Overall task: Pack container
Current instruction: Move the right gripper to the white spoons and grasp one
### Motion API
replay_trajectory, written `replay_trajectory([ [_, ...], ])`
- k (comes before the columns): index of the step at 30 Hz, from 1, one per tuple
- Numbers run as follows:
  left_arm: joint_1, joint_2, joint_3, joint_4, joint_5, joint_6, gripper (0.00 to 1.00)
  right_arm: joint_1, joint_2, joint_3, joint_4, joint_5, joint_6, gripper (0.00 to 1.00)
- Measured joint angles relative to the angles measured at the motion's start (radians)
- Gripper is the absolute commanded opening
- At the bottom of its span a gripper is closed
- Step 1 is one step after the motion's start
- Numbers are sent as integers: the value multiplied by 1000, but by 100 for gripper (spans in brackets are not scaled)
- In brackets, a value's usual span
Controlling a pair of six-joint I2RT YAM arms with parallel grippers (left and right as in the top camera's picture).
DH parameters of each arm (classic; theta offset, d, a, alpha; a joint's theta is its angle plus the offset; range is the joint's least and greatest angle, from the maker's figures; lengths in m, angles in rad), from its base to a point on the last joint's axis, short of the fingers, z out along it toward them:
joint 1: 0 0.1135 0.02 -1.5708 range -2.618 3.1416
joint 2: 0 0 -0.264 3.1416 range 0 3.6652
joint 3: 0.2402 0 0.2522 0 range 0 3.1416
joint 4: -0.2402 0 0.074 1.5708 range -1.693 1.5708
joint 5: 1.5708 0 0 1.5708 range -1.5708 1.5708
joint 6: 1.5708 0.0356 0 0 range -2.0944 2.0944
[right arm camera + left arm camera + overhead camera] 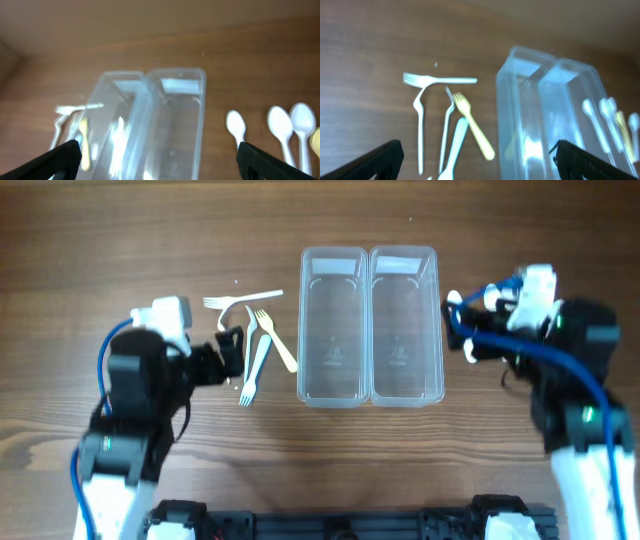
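**Overhead: packing is not yet being begun**

Overhead, two clear containers are being shown side by side at the middle of the table [90,240]. The left container [333,370] and the right container [405,370] are touching along their long walls, and nothing is being carried in either.

Five pieces of cutlery are lying loose toward the table's left edge, just beside the left container, a yellow fork [282,348] among them. A row of spoons [280,125] is lying toward the right edge, beside the right container, and is being hidden from above by the arm.

The left gripper [232,352] is being held spread wide near the forks, with nothing between its fingers. The right gripper [460,328] is likewise being held wide and empty.

By this showing nothing is packed, and all the cutlery is waiting to be moved.
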Motion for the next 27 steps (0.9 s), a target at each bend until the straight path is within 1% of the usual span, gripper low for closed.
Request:
replay_trajectory([
  [2, 0, 82, 58, -38, -12, 21, 100, 0, 103, 109, -62, 26, -29, 100],
  [5, 0, 168, 106, -53, -47, 47, 100, 0, 229, 237, -130, 76, -72, 100],
  [8, 6, 215, 114, -60, -99, 62, 100, -8, 318, 314, -187, 116, -124, 100],
  [12, 37, 230, 114, -71, -142, 71, 100, -50, 410, 341, -250, 153, -183, 100],
  [13, 50, 231, 114, -75, -150, 72, 100, -74, 457, 341, -280, 163, -197, 100],
  [17, 86, 231, 114, -85, -166, 73, 100, -106, 552, 342, -307, 172, -208, 100],
  [21, 94, 231, 114, -86, -175, 72, 100, -108, 631, 342, -308, 173, -211, 99],
  [25, 93, 231, 114, -86, -175, 73, 100, -108, 685, 342, -300, 174, -240, 88],
  [26, 93, 231, 114, -86, -175, 73, 100, -108, 705, 342, -293, 176, -253, 83],
  [27, 93, 231, 114, -86, -175, 73, 100, -108, 724, 342, -286, 182, -268, 81],
])
